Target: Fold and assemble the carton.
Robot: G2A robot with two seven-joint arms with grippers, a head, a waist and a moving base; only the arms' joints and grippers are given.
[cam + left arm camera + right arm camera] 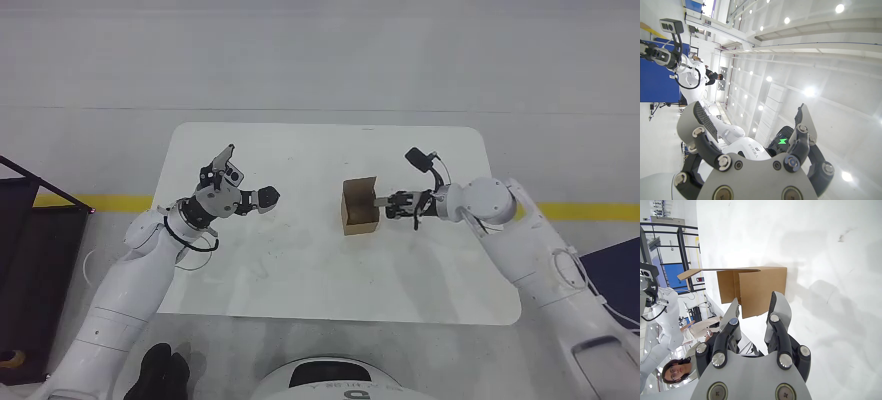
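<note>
Scuffed white table (300,280); carton (359,205) mid-table; yellow floor line (590,211) either side.

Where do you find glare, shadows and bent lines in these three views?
Left wrist view: round ceiling lamps glare white behind the open left hand. Right wrist view: soft grey shadows spread over the white table beside the brown cardboard carton, and the table's edge bows. Top view: even light, shadows barely visible.

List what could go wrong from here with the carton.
1. The right gripper, open, straddles an edge of the carton; closing crookedly could crease it.
2. The left gripper is well away, so a push could slide the unbraced carton across the table.
</note>
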